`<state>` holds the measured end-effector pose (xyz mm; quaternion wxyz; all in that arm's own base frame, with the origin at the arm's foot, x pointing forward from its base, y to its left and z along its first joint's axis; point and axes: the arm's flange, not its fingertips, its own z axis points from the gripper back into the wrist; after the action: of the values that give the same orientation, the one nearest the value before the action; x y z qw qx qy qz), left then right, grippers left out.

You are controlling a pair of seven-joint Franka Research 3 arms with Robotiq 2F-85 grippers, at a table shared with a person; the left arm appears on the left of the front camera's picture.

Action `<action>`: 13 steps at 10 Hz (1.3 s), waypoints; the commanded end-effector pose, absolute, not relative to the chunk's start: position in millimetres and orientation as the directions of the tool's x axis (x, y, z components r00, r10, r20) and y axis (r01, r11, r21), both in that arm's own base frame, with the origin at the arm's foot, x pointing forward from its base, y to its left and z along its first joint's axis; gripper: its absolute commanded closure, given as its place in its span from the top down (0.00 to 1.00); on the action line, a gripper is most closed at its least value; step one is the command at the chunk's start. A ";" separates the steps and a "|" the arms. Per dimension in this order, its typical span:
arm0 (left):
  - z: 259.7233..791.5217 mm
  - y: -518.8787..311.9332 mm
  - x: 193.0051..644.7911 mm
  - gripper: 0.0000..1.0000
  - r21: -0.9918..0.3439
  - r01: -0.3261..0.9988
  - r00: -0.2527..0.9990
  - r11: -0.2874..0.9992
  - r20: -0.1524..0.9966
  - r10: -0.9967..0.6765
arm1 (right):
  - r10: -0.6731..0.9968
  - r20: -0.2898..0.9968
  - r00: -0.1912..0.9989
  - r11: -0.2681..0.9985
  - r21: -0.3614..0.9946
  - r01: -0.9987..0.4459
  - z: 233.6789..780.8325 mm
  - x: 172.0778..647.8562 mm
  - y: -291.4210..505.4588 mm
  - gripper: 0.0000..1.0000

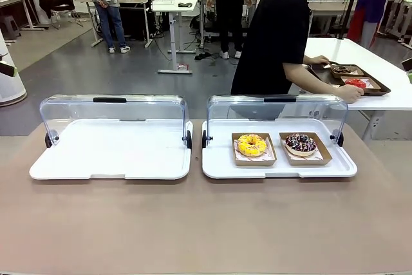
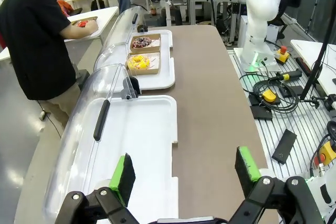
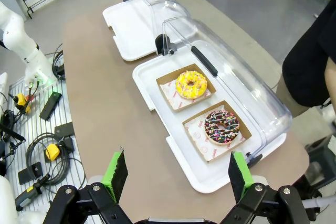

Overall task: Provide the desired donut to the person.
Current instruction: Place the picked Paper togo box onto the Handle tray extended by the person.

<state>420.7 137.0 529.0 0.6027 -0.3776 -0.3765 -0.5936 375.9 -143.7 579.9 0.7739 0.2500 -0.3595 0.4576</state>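
The right end effector (image 3: pixel 176 174), spread wide and holding nothing, hangs nearest the chocolate donut (image 3: pixel 221 126), the yellow donut (image 3: pixel 191 84) just beyond.

Person (image 1: pixel 277 30): head cut off by top edge in front view, lower body hidden behind the raised clear lid (image 1: pixel 277 109) of the right tray. Far tray (image 1: pixel 351 76) on white side table: contents too small to ID, just sth red and sth dark. Right wrist view: person cut by right edge, only torso and arm showing. Left wrist view: far tray mostly hidden behind person's arm, red item there too small to tell.
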 end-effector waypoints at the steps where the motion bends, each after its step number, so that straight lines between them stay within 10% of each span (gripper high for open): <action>1: 529.1 137.7 419.0 1.00 -0.005 1.000 0.008 0.008 0.906 -0.422 | 0.512 0.804 0.302 0.445 0.053 -0.894 580.6 378.2 -143.7 1.00; 13: 529.1 137.7 419.0 1.00 -0.005 1.000 0.008 0.008 0.906 -0.422 | 0.512 0.804 0.302 0.445 0.053 -0.894 580.6 378.2 -143.7 1.00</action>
<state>420.6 137.2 529.0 0.6030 -0.3775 -0.3765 -0.5934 375.9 -143.7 579.9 0.7738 0.2500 -0.3595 0.4577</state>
